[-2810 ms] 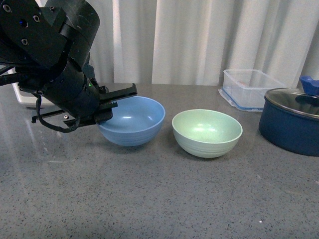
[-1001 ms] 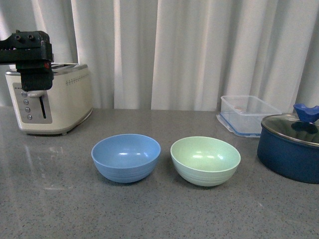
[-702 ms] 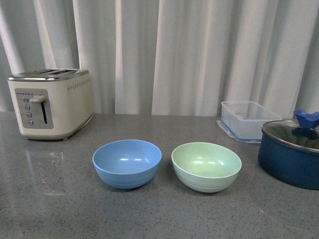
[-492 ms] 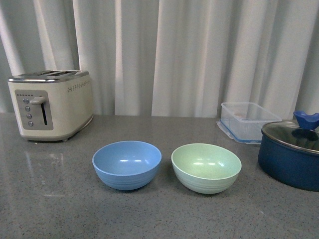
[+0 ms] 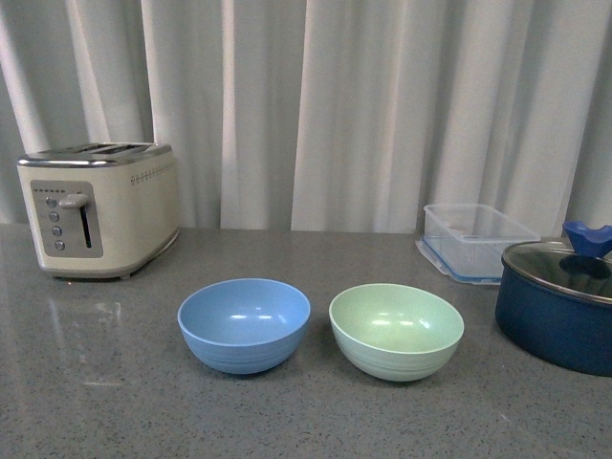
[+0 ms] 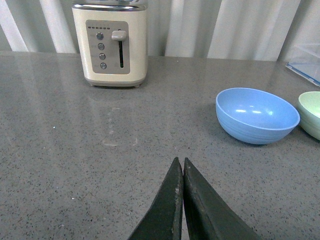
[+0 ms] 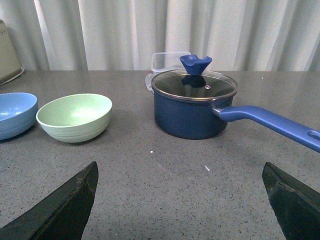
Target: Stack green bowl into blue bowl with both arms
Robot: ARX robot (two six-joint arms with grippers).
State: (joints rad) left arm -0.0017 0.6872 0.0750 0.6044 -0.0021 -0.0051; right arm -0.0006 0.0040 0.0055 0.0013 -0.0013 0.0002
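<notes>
The blue bowl (image 5: 244, 323) and the green bowl (image 5: 396, 330) stand side by side, upright and empty, on the grey counter (image 5: 115, 402), a small gap between them. No arm shows in the front view. In the left wrist view my left gripper (image 6: 180, 162) is shut and empty, its tips pressed together over bare counter, well short of the blue bowl (image 6: 256, 115); the green bowl's edge (image 6: 311, 114) shows beyond. In the right wrist view my right gripper (image 7: 180, 172) is wide open and empty over bare counter; the green bowl (image 7: 75, 116) and blue bowl (image 7: 15, 114) lie ahead to one side.
A cream toaster (image 5: 96, 207) stands at the back left. A clear plastic container (image 5: 475, 239) and a dark navy lidded pot (image 5: 557, 301) stand at the right; the pot's long blue handle (image 7: 272, 125) reaches toward my right gripper. White curtains hang behind.
The left arm, which was at the blue bowl, has drawn back out of the front view. The front camera's view has shifted, so the bowls sit lower in the picture.
</notes>
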